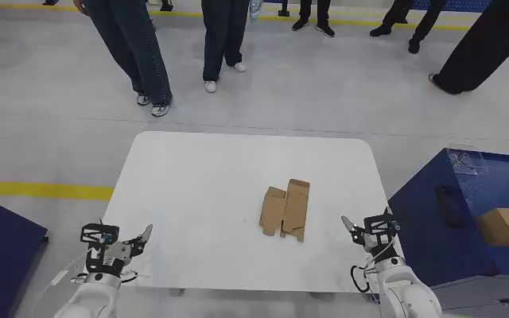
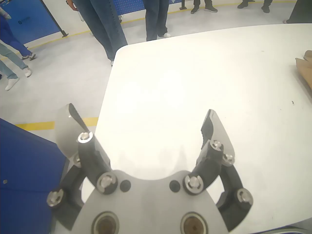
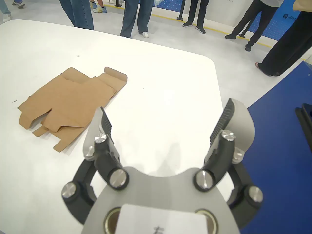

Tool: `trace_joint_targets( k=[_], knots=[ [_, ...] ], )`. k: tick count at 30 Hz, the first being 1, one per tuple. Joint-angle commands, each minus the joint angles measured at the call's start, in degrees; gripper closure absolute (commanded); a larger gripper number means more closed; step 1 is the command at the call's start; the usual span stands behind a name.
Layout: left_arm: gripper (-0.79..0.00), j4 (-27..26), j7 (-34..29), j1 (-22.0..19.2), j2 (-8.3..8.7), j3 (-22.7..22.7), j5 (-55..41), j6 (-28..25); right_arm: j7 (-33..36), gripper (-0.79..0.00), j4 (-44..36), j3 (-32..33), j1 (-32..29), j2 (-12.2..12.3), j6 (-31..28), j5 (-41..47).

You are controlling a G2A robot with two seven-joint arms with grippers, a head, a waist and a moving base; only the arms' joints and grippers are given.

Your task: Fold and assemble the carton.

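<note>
Flat carton [image 1: 285,210] lying unassembled on the white table [image 1: 199,183], both grippers standing apart from it.

The brown carton [image 3: 65,101] is lying collapsed, right of the table's middle, its long side running toward the far edge and a small end flap lifting slightly. The right gripper [image 1: 367,226] is hovering near the table's [image 3: 158,74] near right edge, just beside the carton, its jaws spread wide and holding nothing [image 3: 165,105]. The left gripper [image 1: 119,238] is hanging over the near left corner, well apart from the carton [image 2: 306,66], its jaws likewise gaping and empty [image 2: 140,109].
</note>
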Motion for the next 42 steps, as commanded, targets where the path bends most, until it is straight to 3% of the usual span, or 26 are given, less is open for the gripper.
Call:
trace_joint_targets(
  k=[1, 4, 8, 11, 14, 18, 22, 28, 35, 42],
  knots=[
    [-0.785, 0.0, 0.0, 0.0, 0.00, 0.0, 0.0, 0.0, 0.0, -0.784, 0.0, 0.0, 0.0, 0.0, 0.0, 0.0],
    [-0.785, -2.2, -2.2, -1.5, -0.23, 0.7, -4.0, -1.1, 0.0, -0.785, 0.0, 0.0, 0.0, 0.0, 0.0, 0.0],
    [-0.785, -6.8, -10.3, -5.8, -0.68, 3.6, -12.7, -3.8, 0.0, -0.785, 0.0, 0.0, 0.0, 0.0, 0.0, 0.0],
    [-0.785, -8.5, -20.5, -10.8, -1.04, 6.4, -22.1, -5.0, 0.0, -0.785, 0.0, 0.0, 0.0, 0.0, 0.0, 0.0],
    [-0.785, -7.1, -32.2, -18.1, -1.47, 10.9, -30.9, -5.6, 0.0, -0.785, 0.0, 0.0, 0.0, 0.0, 0.0, 0.0],
    [-0.785, -0.1, -44.2, -29.5, -2.51, 18.4, -40.1, -4.8, 0.0, -0.785, 0.0, 0.0, 0.0, 0.0, 0.0, 0.0],
    [-0.785, 11.1, -54.6, -41.3, -4.13, 24.9, -52.1, -2.0, 0.0, -0.785, 0.0, 0.0, 0.0, 0.0, 0.0, 0.0],
    [-0.785, 27.6, -59.2, -53.6, -6.98, 33.4, -62.2, -2.1, 0.0, -0.785, 0.0, 0.0, 0.0, 0.0, 0.0, 0.0],
    [-0.785, 41.5, -59.3, -61.7, -9.88, 39.3, -68.8, -5.2, 0.0, -0.785, 0.0, 0.0, 0.0, 0.0, 0.0, 0.0],
    [-0.785, 42.2, -59.8, -62.2, -9.94, 39.4, -68.9, -4.9, 0.0, -0.785, 0.0, 0.0, 0.0, 0.0, 0.0, 0.0]
  ],
)
